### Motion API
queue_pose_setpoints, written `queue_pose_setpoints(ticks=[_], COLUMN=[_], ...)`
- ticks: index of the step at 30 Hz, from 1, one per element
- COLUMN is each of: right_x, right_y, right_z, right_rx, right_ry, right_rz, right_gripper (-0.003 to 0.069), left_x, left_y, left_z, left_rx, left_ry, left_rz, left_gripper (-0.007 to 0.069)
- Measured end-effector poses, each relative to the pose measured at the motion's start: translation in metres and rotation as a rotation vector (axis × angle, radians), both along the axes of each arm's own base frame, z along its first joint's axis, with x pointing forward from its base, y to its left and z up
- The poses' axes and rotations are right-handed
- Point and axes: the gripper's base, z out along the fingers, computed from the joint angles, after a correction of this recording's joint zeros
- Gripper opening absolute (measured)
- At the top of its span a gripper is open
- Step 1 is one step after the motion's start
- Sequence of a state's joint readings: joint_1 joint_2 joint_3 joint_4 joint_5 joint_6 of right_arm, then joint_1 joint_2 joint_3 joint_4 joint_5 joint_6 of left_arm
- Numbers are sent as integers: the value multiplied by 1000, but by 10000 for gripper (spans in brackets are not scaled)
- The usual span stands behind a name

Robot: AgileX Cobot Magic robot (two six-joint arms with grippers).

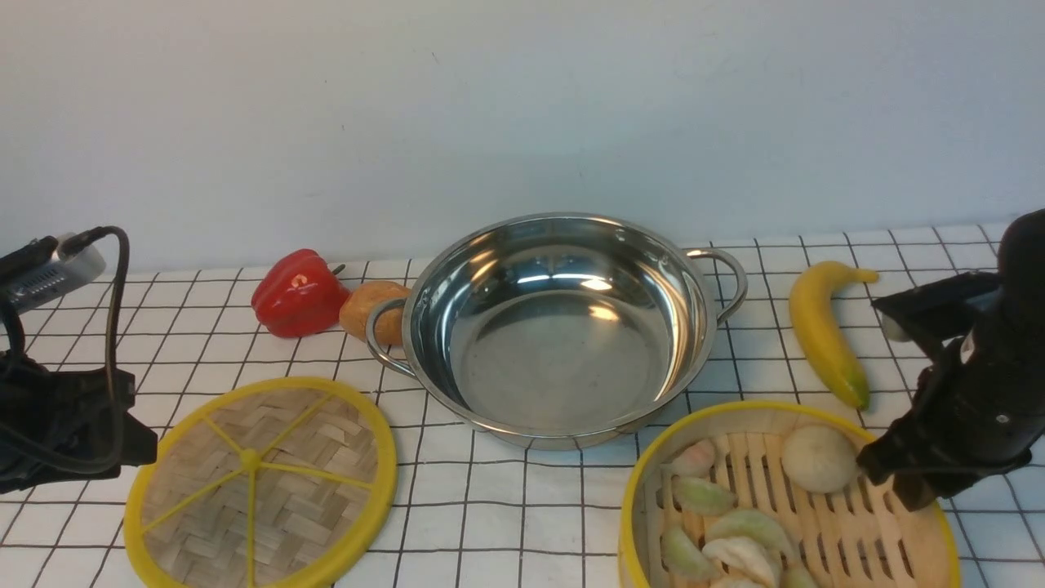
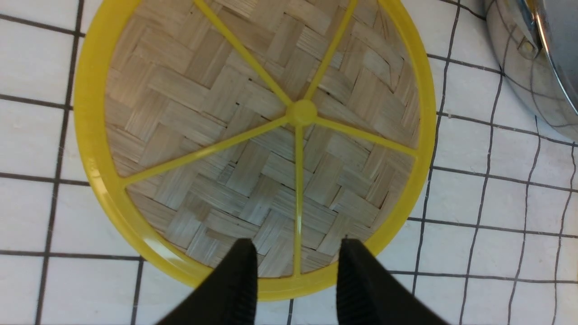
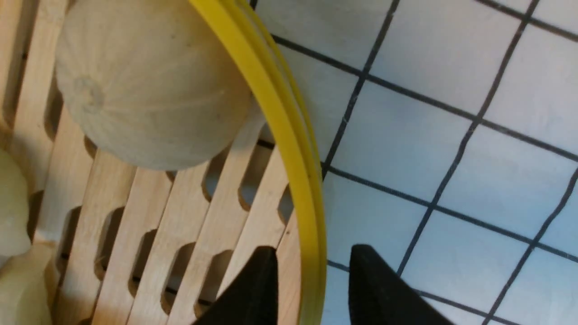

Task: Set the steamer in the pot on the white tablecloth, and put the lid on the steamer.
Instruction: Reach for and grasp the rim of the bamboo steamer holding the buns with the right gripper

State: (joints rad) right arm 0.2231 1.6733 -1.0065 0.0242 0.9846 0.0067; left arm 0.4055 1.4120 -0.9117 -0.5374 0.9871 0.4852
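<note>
My left arm (image 1: 57, 425) sat low at the left edge, and my left gripper (image 2: 295, 246) pointed down at a slant, black jaws standing apart. My right arm (image 1: 971, 384) leaned in from the right (dark and bulky, seen from the front), its right gripper (image 3: 311, 253) tipped downward, jaws parted too, closed on nothing.

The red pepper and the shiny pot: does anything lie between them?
Yes. In the front view, a round orange-brown item, perhaps a potato, sits between the red pepper and the pot, close to both.
</note>
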Motion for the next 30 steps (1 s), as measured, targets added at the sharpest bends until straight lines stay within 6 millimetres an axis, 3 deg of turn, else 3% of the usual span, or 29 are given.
queue_pose_setpoints(ticks=[19,27,30], right_x=[2,1,0], right_y=[1,0,-2], right_z=[-16,-15,-15], right_rx=[-12,-16,-43], right_ry=[58,75,83], right_rz=[-11,-22,-4], right_gripper=[239,90,78], left_x=[0,0,0], left_y=[0,0,0], left_z=[0,0,0], left_rx=[0,0,0], left_ry=[0,0,0], left_rz=[0,0,0], left_gripper=[243,243,243])
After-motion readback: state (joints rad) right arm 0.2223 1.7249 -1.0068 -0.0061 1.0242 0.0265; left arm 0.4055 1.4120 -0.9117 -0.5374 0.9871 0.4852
